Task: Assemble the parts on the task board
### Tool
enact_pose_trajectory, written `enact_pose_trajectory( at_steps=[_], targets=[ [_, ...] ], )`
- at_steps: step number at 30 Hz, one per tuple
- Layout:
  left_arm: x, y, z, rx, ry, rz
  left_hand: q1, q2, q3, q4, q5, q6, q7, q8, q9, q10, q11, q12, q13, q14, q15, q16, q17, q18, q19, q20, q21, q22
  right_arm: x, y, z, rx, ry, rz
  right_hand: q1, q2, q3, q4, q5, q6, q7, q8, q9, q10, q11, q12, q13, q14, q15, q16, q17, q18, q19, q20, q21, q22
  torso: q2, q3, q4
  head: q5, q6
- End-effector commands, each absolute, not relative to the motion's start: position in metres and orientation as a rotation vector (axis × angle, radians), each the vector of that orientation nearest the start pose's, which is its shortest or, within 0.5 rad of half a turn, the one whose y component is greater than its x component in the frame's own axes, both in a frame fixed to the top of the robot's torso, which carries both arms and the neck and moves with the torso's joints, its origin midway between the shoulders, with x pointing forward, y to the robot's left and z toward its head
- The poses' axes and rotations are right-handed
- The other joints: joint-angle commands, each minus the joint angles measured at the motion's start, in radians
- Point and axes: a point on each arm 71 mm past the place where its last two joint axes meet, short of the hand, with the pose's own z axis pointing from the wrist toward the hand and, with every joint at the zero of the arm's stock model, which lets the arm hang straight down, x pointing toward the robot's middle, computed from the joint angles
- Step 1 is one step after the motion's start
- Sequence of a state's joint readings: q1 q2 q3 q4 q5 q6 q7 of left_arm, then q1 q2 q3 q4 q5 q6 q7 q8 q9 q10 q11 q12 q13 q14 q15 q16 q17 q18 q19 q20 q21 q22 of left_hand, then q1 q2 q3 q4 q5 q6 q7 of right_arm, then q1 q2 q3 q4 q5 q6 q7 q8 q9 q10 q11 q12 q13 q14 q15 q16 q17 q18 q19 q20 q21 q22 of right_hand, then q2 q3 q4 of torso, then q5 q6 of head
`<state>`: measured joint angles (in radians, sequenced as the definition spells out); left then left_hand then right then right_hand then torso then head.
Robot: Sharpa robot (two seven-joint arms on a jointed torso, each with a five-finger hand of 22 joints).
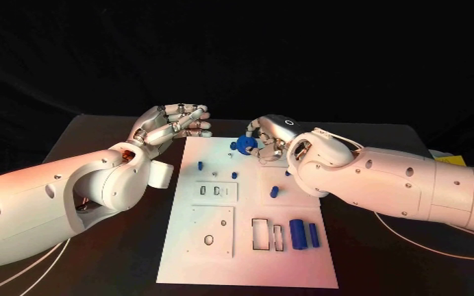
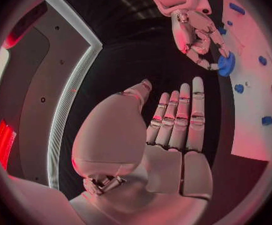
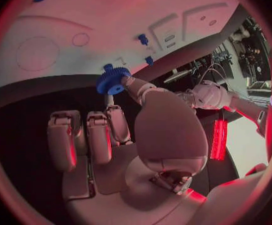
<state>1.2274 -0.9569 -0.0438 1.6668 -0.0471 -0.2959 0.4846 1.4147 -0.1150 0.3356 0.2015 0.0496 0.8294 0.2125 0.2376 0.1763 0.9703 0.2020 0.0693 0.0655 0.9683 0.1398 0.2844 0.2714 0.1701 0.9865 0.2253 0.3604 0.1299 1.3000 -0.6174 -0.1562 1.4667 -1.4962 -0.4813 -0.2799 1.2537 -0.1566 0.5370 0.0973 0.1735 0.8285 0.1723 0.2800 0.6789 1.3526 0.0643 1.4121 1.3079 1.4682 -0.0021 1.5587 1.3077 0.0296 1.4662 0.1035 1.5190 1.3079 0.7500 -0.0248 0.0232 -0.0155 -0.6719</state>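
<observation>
Pinching a small blue gear [image 1: 245, 144] between thumb and a fingertip, the right hand [image 1: 268, 135] hangs over the far edge of the white board [image 1: 252, 255], its other fingers curled loosely beside the gear; the right arm reaches in low across the board's near right side; the left hand [image 1: 173, 126] holds nothing, its fingers straight and close together, palm sideways, just off the board's far left corner; several small blue parts [image 1: 296, 233] lie on the board
</observation>
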Motion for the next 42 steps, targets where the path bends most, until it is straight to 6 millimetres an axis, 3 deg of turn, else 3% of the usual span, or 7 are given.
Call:
enact_pose_trajectory(
  at_steps=[1, 14, 25, 32, 42],
  targets=[
    [0.465, 0.219, -0.147, -0.976, 1.348, -1.671, -0.009, 0.003, -0.001, 0.004, 0.001, -0.007, 0.050, -0.005, -0.002, -0.008, 0.000, -0.005, -0.001, 0.000, 0.003, -0.005, 0.001, 0.010, 0.002, 0.003, 0.005, -0.001, 0.497, -0.102, -0.169, -0.233, 1.517, 0.591, -0.005, -0.001, 0.000, 0.004, 0.000, 0.029, -0.025, 0.007, -0.001, 0.002, 0.001, 0.002, 0.019, 0.098, -0.006, 0.006, 0.244, -0.012, 0.072, -0.008, 0.005, 0.192, 0.001, 0.0004, -0.0022, 0.003, 0.001],
    [0.465, 0.216, -0.147, -0.974, 1.348, -1.674, -0.010, 0.004, -0.001, 0.005, 0.001, -0.007, 0.050, -0.006, -0.001, -0.008, 0.000, -0.005, -0.001, -0.001, 0.003, -0.006, 0.002, 0.010, 0.002, 0.003, 0.005, -0.001, 0.500, -0.068, -0.184, -0.273, 1.553, 0.595, -0.008, -0.003, 0.001, 0.005, 0.005, 0.025, -0.024, 0.003, -0.002, 0.002, 0.002, 0.002, 0.020, 0.098, -0.006, 0.006, 0.245, -0.013, 0.073, -0.008, 0.007, 0.195, 0.003, -0.0001, -0.0006, 0.002, -0.001],
    [0.464, 0.216, -0.147, -0.973, 1.346, -1.677, -0.009, 0.004, -0.001, 0.004, 0.001, -0.007, 0.050, -0.006, -0.001, -0.008, 0.000, -0.005, 0.000, -0.002, 0.003, -0.006, 0.002, 0.010, 0.001, 0.003, 0.005, -0.002, 0.502, -0.067, -0.196, -0.273, 1.584, 0.571, -0.009, -0.004, 0.001, 0.005, 0.007, 0.023, -0.023, 0.001, -0.003, 0.001, 0.002, 0.000, 0.018, 0.098, -0.005, 0.006, 0.244, -0.012, 0.073, -0.008, 0.006, 0.194, 0.002, -0.0004, -0.0012, 0.009, -0.008],
    [0.464, 0.216, -0.147, -0.973, 1.345, -1.676, -0.009, 0.004, -0.001, 0.004, 0.001, -0.007, 0.050, -0.006, -0.001, -0.008, 0.000, -0.005, 0.000, -0.002, 0.003, -0.006, 0.002, 0.010, 0.001, 0.003, 0.005, -0.002, 0.500, -0.064, -0.200, -0.277, 1.598, 0.570, -0.012, -0.007, 0.001, 0.006, 0.010, 0.021, -0.022, -0.001, -0.005, 0.001, 0.003, 0.001, 0.020, 0.098, -0.004, 0.006, 0.244, -0.013, 0.074, -0.008, 0.007, 0.196, 0.002, 0.0014, -0.0023, 0.019, -0.013],
    [0.464, 0.216, -0.147, -0.974, 1.346, -1.674, -0.009, 0.004, -0.001, 0.004, 0.001, -0.007, 0.050, -0.006, -0.001, -0.008, 0.000, -0.005, 0.000, -0.002, 0.003, -0.006, 0.002, 0.010, 0.001, 0.003, 0.005, -0.002, 0.501, -0.064, -0.202, -0.277, 1.609, 0.561, -0.023, -0.018, -0.003, 0.010, 0.005, 0.010, -0.017, -0.011, -0.009, -0.006, 0.008, -0.005, 0.014, 0.098, -0.001, 0.006, 0.243, -0.013, 0.074, -0.005, 0.008, 0.196, 0.002, 0.0021, -0.0034, 0.020, -0.016]
  ],
)
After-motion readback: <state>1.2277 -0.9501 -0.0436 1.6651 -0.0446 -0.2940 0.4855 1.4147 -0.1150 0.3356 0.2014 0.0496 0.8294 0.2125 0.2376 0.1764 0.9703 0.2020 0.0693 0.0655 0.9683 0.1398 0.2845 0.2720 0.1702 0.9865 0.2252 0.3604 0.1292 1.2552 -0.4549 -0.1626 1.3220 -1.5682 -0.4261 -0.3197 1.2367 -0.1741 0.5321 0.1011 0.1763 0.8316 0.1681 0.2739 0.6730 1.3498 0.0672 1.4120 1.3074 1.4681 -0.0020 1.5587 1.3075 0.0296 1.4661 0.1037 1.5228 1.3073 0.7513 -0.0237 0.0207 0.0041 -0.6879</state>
